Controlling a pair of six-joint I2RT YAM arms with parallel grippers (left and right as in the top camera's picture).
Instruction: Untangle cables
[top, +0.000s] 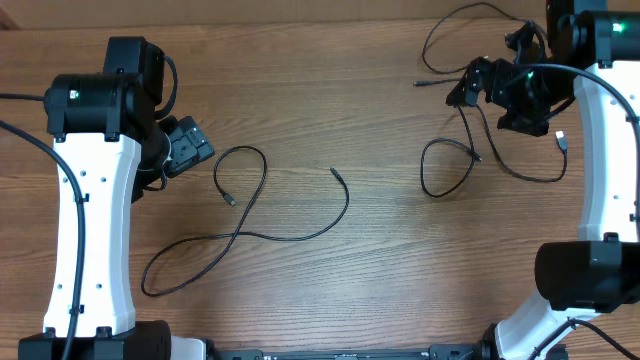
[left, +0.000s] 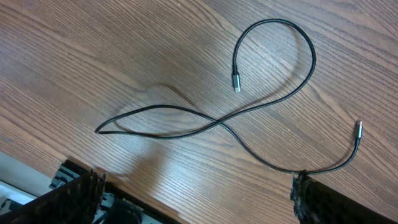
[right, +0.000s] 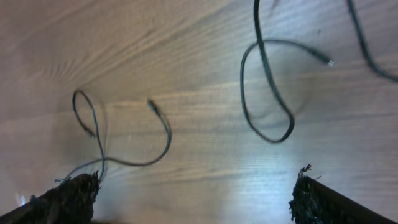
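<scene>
Lying loose on the brown wood-grain table (top: 330, 90) overhead, a thin black figure-eight cable (top: 240, 233) sits near the left end effector (top: 188, 150); a thin black looped cable (top: 423, 175) lies by the right end effector (top: 468, 88). Left wrist: fingers (left: 323, 199) spread wide, figure-eight cable (left: 221, 122) untouched. Right wrist: fingers (right: 320, 199) apart, gripping nothing.

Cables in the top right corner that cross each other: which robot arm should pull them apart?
Right. The right gripper, open, sits high above those crossing cables. The left gripper, also open, is far off on the other side, next to the separate looped cable.
</scene>
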